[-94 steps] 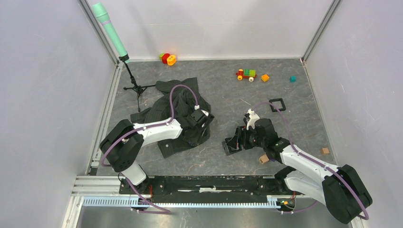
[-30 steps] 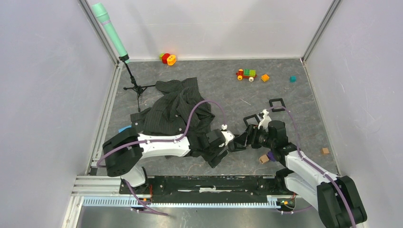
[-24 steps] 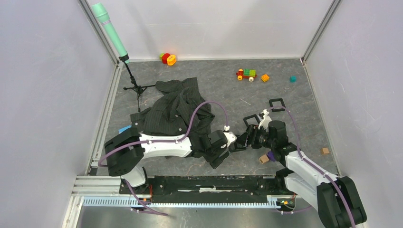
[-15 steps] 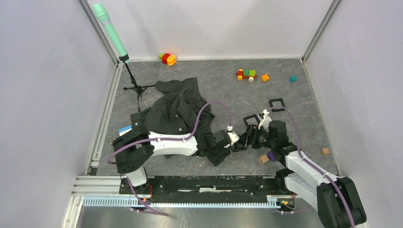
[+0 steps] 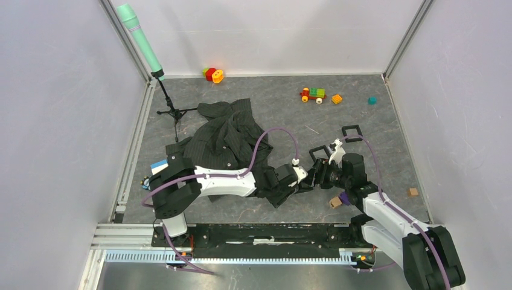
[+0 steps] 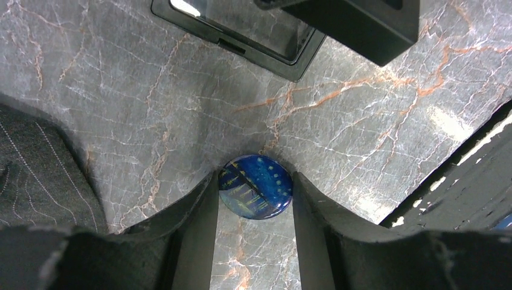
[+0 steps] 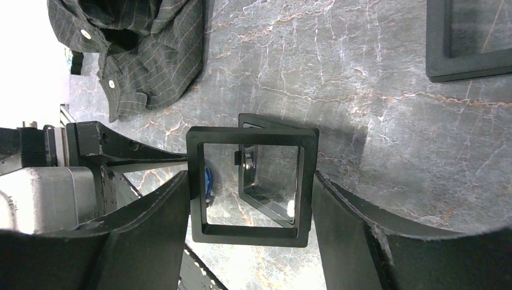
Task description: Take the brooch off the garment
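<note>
The brooch (image 6: 255, 186) is a small round dark-blue pin. My left gripper (image 6: 255, 181) is shut on it and holds it just above the marble floor, clear of the garment. The garment (image 5: 223, 139), a dark pinstriped shirt, lies crumpled left of centre; its edge shows in the left wrist view (image 6: 36, 163) and its white buttons in the right wrist view (image 7: 133, 48). My right gripper (image 7: 250, 181) is shut on an open hinged black square frame (image 7: 250, 232). In the top view both grippers meet tip to tip, the left gripper (image 5: 300, 179) and the right gripper (image 5: 315, 175). The brooch shows as a blue sliver behind the frame (image 7: 208, 181).
A second black square frame (image 5: 352, 133) lies on the floor behind the right arm. A teal microphone on a stand (image 5: 142, 42) is at the back left. Toy blocks (image 5: 313, 94), a teal cube (image 5: 372, 100) and small wooden cubes (image 5: 335, 203) are scattered about.
My left arm has left the garment and moved right with the brooch until its gripper sits against the frame in my right gripper. The right gripper has shifted slightly right.
</note>
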Robot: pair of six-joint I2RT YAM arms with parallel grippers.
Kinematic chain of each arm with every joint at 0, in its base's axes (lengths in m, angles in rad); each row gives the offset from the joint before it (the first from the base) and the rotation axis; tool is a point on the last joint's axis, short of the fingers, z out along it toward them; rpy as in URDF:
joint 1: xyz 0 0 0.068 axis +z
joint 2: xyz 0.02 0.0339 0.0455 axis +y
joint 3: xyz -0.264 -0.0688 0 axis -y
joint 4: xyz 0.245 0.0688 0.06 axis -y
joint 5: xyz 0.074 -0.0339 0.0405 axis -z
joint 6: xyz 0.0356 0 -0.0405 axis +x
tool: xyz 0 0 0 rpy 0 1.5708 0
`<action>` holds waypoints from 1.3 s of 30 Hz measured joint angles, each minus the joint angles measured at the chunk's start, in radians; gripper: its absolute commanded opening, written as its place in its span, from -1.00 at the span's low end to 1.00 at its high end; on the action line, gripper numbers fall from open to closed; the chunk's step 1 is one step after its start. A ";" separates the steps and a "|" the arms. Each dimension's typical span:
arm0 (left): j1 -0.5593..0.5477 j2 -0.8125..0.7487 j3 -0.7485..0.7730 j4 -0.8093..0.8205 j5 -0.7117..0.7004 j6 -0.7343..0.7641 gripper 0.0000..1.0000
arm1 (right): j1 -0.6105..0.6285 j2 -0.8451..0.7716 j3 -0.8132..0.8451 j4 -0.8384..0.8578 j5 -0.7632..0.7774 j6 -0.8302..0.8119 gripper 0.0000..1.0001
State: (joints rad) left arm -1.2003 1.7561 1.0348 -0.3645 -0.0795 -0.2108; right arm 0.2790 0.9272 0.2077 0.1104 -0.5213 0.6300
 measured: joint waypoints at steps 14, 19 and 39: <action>0.021 -0.030 0.014 -0.121 -0.219 -0.014 -0.34 | -0.014 -0.003 0.000 -0.001 -0.003 -0.008 0.30; 0.132 -0.076 0.014 -0.164 -0.306 -0.027 -0.33 | -0.017 -0.001 0.000 -0.001 -0.006 -0.011 0.29; 0.363 -0.139 -0.043 -0.163 -0.187 -0.035 0.57 | -0.026 0.008 0.016 -0.014 -0.029 -0.018 0.30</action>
State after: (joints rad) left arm -0.8371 1.6169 0.9916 -0.5270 -0.2668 -0.2455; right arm 0.2535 0.9356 0.2241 0.0959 -0.5503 0.6121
